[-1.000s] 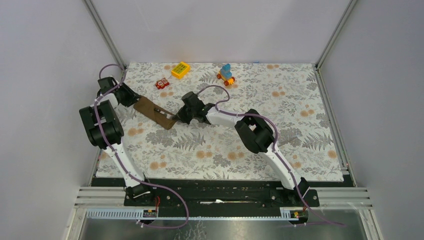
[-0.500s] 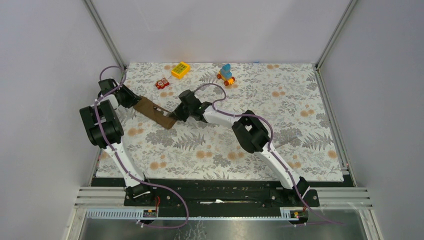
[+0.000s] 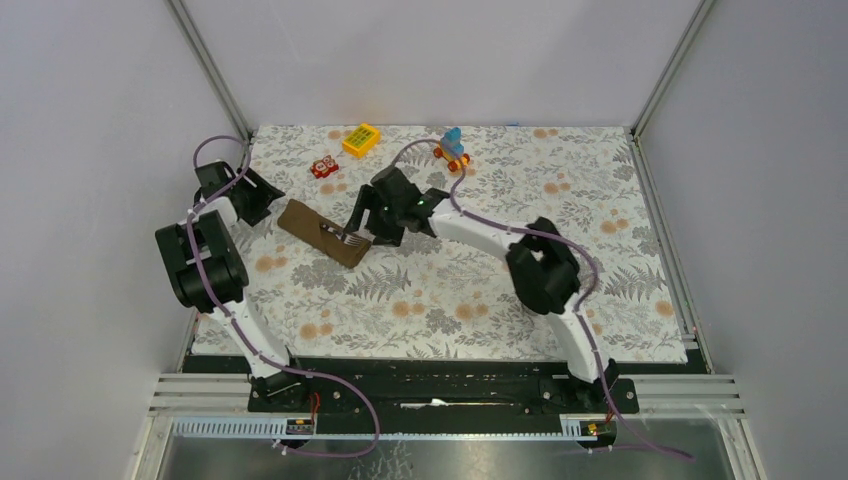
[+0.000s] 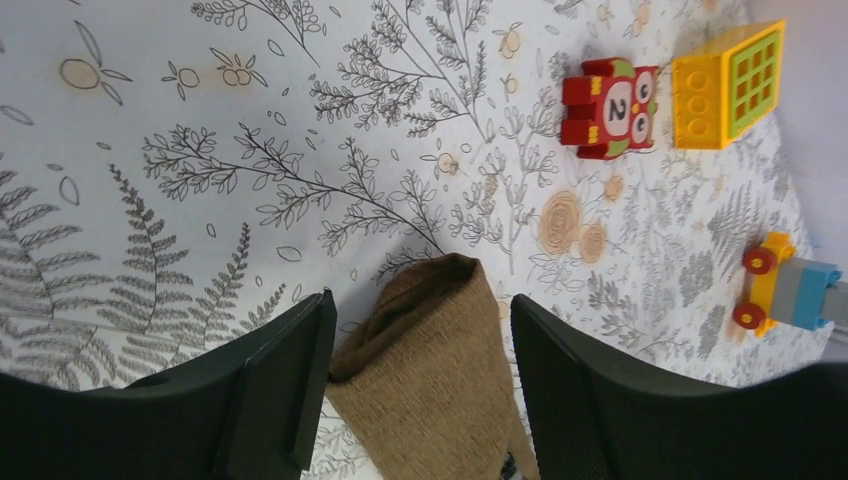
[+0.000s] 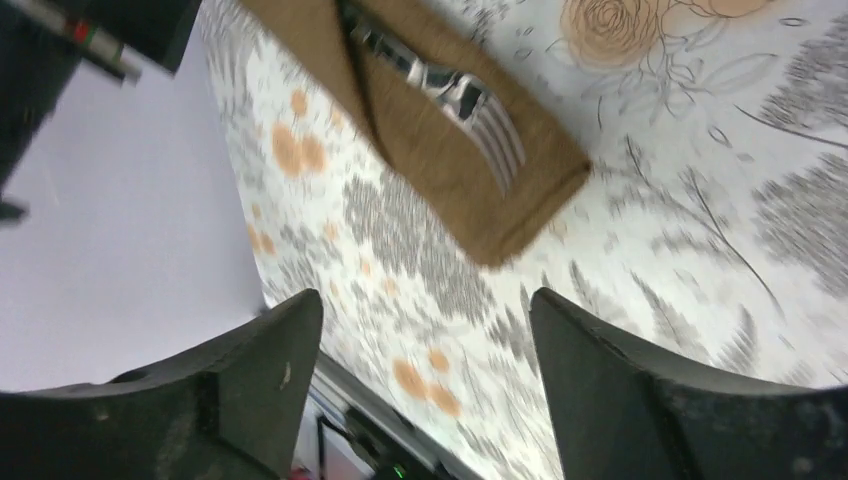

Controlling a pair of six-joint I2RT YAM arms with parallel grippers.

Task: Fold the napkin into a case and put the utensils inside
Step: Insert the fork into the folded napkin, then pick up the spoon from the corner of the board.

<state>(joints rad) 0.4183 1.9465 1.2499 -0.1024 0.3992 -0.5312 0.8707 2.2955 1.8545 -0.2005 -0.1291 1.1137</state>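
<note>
The narrow brown cloth case (image 3: 323, 232) lies toward the tabletop's far-left corner, one end between the spread fingers of the left gripper (image 4: 420, 310), the other just beyond the right gripper (image 5: 425, 300), whose jaws also stand wide, empty. A silver metal utensil (image 5: 470, 100) with tines pokes from its fold.

My own arms crowd the brown case (image 3: 322, 232) near the left edge of the table (image 3: 600, 250): my left gripper (image 3: 266, 202) stands at its far end, jaws apart, and my right gripper (image 3: 365, 225) hangs wide open over its near end. Along the far edge a red block (image 3: 323, 167), a yellow block (image 3: 361, 139) and a blue wheeled toy (image 3: 452, 148) stand in the way. The right half and the near strip give free passage.
</note>
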